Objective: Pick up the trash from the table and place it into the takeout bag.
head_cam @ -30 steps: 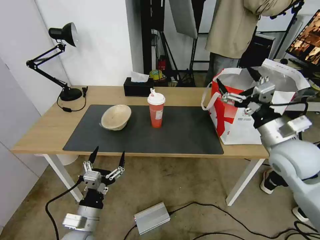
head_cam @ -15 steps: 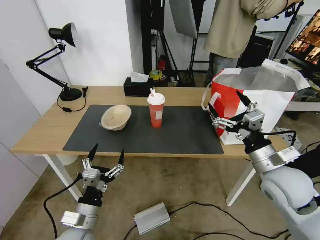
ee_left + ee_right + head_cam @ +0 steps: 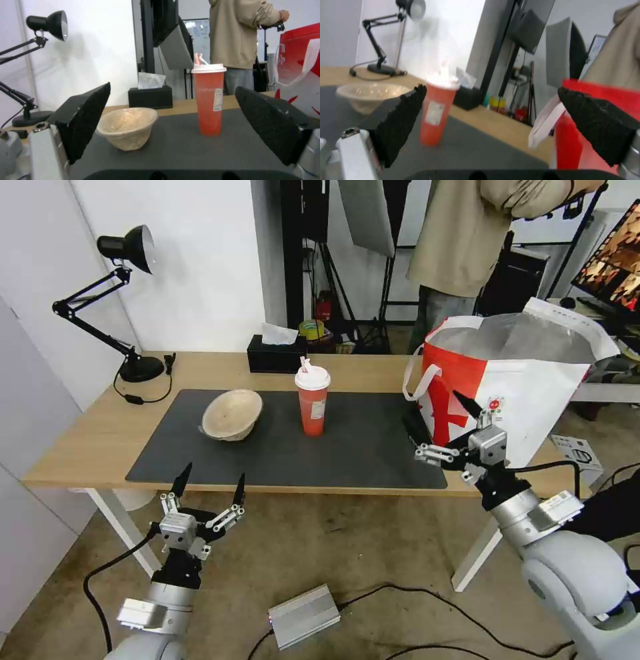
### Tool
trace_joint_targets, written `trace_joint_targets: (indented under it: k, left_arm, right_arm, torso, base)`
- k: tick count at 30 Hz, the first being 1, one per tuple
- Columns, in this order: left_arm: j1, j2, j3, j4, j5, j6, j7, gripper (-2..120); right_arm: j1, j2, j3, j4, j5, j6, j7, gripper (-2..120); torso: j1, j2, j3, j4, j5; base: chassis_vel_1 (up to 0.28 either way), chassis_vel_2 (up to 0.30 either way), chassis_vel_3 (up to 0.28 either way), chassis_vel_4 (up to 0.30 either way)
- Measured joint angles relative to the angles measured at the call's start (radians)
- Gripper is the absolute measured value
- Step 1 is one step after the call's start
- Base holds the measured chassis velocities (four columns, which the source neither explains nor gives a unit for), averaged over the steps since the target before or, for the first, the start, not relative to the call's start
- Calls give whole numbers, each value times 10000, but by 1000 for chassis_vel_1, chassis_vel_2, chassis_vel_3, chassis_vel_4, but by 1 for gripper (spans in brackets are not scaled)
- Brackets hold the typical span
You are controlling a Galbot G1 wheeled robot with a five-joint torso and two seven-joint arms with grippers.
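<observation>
right gripper point(image 3: 440, 428) down from bag point(image 3: 533, 400) mouth, spread, empty, at mat edge | left gripper point(image 3: 208, 491) spread in front of table point(image 3: 87, 440) | cup point(image 3: 312, 400), bowl point(image 3: 231, 414) on mat, next pick likely.

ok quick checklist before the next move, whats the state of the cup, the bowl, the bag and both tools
1. Red drink cup upright, lid on, on the dark mat: ok.
2. Beige bowl tilted on the mat, apart from the cup: ok.
3. Takeout bag standing at the table's right end, mouth open: ok.
4. Right tool open, empty, in front of the bag's lower left corner: ok.
5. Left tool open, empty, in front of the table's front edge: ok.
6. What is inside the bag: cannot tell.
</observation>
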Motion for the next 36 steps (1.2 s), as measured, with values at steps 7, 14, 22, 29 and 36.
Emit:
trace_joint_targets:
  k: [7,14,22,29,36]
  left_arm:
    - [-61,80,-3,28,-18,0,-1,100]
    - [-139,99,-2,114,-22,0,-2,100]
    - [-201,60,-13,195,-26,3,-7,100]
    - [-219,36,-29,242,-16,13,-9,100]
    - [-235,43,-35,353,35,13,-10,100]
  right_arm:
    - [-605,478,-160,-23,-382,87,-45,100]
    - [-1110,921,-223,-70,-719,331,-44,100]
    - [-1714,1476,-243,-193,-1074,828,-117,100]
    - [-2035,1806,-318,-227,-1282,1151,-178,100]
    - [-2193,1981,-448,-243,-1430,1351,-181,100]
  torso:
    - [-1,0,0,-1,1]
    - [0,0,0,0,0]
    - [0,0,0,-1,0]
    - [0,0,-1,-1,0]
    - [-1,0,-1,-1,0]
  base:
    - [0,0,0,0]
    - [0,0,0,0]
    - [0,0,0,0]
    - [0,0,0,0]
    - [0,0,0,0]
